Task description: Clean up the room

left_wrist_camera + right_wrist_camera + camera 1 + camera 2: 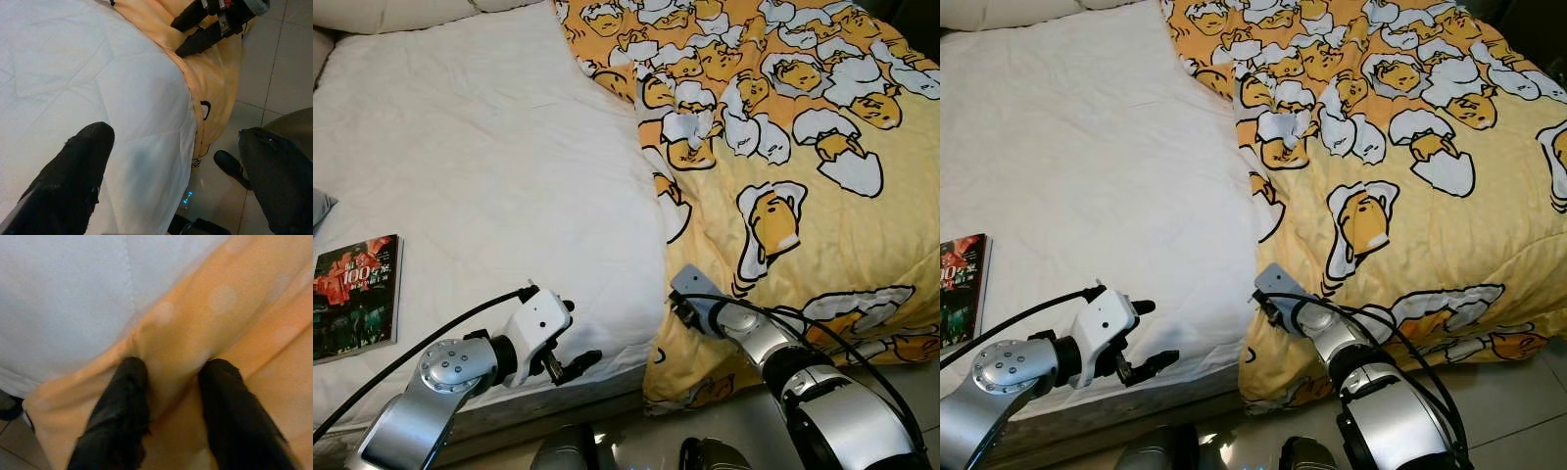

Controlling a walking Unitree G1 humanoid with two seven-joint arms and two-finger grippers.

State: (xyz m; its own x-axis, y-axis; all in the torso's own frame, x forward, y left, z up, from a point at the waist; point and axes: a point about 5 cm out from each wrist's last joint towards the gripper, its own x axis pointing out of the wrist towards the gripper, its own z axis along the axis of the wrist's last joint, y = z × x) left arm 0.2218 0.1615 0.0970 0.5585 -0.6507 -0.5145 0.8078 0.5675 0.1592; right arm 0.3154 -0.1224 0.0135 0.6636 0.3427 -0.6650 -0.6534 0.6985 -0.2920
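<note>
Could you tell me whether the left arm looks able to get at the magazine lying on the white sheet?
Probably yes: the magazine lies on the bare sheet on the left end effector's own side, nothing between them.

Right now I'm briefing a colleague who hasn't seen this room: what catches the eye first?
The orange cartoon-egg blanket covering the bed's right half, beside the bare white sheet. The right gripper is open at the blanket's left edge. A magazine lies on the sheet's left edge.
</note>
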